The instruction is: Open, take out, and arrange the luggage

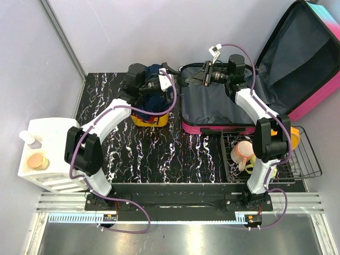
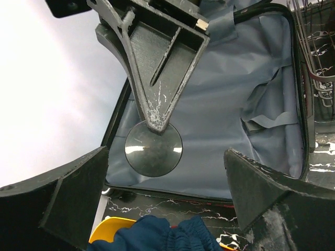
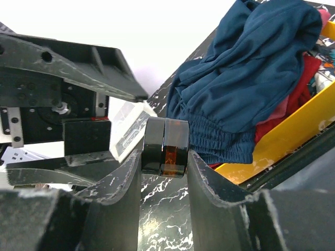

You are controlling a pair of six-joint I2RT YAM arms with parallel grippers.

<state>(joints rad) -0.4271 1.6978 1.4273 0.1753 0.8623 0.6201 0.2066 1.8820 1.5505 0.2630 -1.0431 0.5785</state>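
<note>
**Luggage open at far right, disc in right pincer**

Wire rack [image 1: 308,159] (a pink cup [image 1: 241,151] lies in it) sits at the near right edge of the table [image 1: 149,154], with a white organiser [image 1: 48,138] at the near left. Toward the middle of the far edge, a yellow bin [image 1: 151,119] holds a navy garment [image 3: 251,68]. The left pincer [image 2: 167,183] hangs above it, jaws spread wide and grasping nothing. At the far right corner the luggage [image 1: 207,103] lies open, lid tilted back, grey lining showing. Over its left end, the right pincer [image 3: 165,157] is clenched on a small round black disc [image 3: 165,146].
</note>
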